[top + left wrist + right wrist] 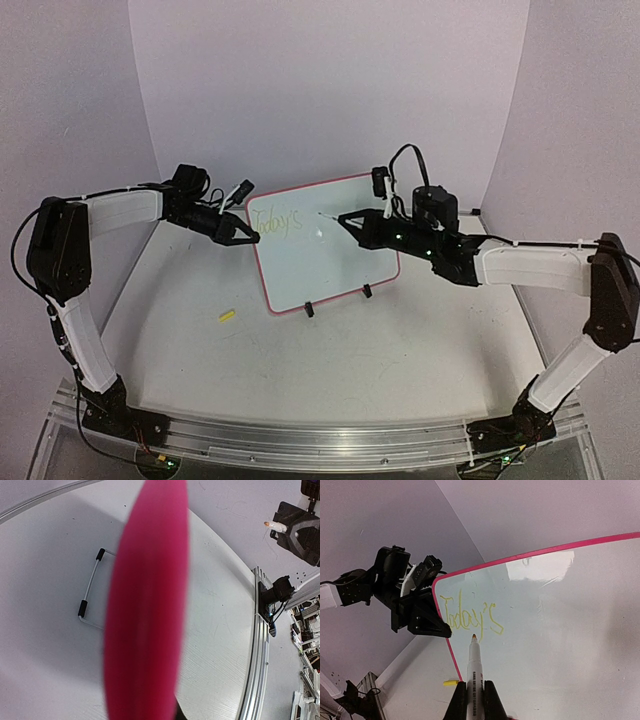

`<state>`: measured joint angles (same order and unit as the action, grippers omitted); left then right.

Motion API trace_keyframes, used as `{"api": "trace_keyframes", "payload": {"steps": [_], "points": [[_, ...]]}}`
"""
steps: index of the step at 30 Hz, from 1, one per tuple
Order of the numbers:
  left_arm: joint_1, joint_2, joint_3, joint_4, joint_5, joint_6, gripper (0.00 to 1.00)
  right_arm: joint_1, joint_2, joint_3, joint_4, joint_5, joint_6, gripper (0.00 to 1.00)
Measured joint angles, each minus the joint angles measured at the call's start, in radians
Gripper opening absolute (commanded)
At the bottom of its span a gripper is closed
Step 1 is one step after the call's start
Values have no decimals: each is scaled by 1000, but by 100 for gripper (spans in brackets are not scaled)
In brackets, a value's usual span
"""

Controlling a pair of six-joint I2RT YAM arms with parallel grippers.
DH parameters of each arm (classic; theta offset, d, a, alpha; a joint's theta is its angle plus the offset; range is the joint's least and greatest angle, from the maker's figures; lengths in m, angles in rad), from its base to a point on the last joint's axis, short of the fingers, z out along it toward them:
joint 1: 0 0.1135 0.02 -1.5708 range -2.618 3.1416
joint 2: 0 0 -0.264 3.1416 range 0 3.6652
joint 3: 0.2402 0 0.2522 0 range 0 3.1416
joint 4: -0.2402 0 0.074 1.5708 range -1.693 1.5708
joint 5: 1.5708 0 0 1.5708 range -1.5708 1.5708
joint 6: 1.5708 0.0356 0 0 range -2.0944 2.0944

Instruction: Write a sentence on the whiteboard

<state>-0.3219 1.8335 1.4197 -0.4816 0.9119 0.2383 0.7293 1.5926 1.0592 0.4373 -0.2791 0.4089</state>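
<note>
Crosswise stands the whiteboard, its face turned nearward.

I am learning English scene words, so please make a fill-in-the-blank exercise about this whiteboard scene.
1. The right pincer holds a ____.
2. The yellow-green writing reads ____ so far.
3. The left pincer clamps the red frame of the ____.
4. The small piece lying on the table is coloured ____.
Missing words: marker, Today's, whiteboard, yellow.
</note>
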Motion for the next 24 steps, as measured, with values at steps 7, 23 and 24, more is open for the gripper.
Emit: {"api": "trace_keyframes", "payload": {"steps": [7,23,24], "points": [[-5,-2,0,0,-4,1,0,-74,-20,-12,-20,-89,-6,0],[-7,-2,0,0,-7,2,0,-136,143,147,-19,-187,0,0],[-7,-2,0,0,-8,2,0,-136,160,162,-18,-187,1,0]]}}
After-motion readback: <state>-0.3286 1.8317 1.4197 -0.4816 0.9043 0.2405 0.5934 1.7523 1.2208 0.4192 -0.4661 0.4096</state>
